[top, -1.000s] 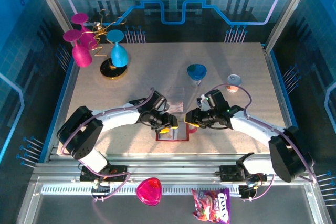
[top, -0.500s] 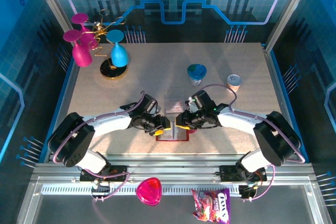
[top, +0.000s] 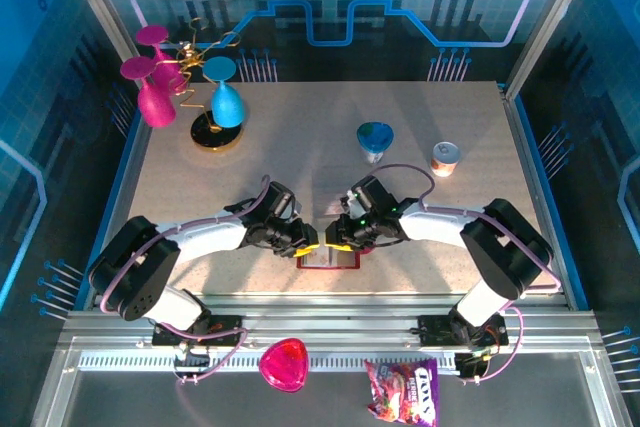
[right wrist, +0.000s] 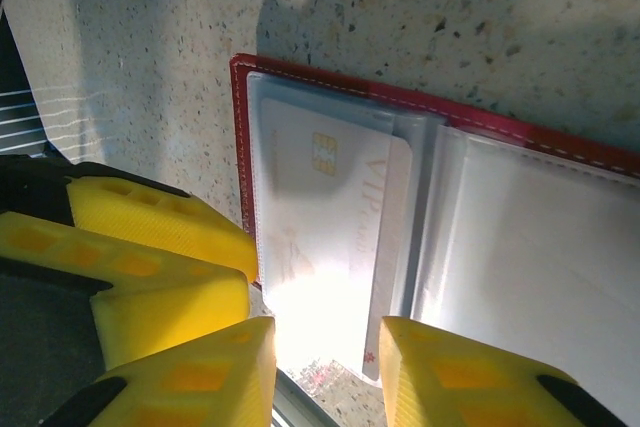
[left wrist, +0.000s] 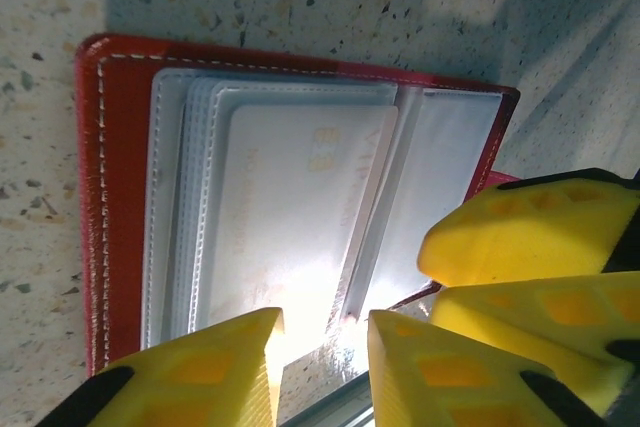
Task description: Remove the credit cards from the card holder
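1. Your two arms reach inward and low. The left gripper (top: 308,244) and right gripper (top: 338,242) nearly meet, each with fingers spread and pinching nothing.
2. One card holder (top: 328,259) lies open at the table's (top: 300,147) near middle. You can count one pale card (right wrist: 330,217) in its clear pocket.
3. That card reads "VIP".

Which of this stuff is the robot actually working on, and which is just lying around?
In the job: red card holder, pale card in its clear pocket.
Just lying about: pink goblets, blue goblet, blue cup, small can, sweets bag.
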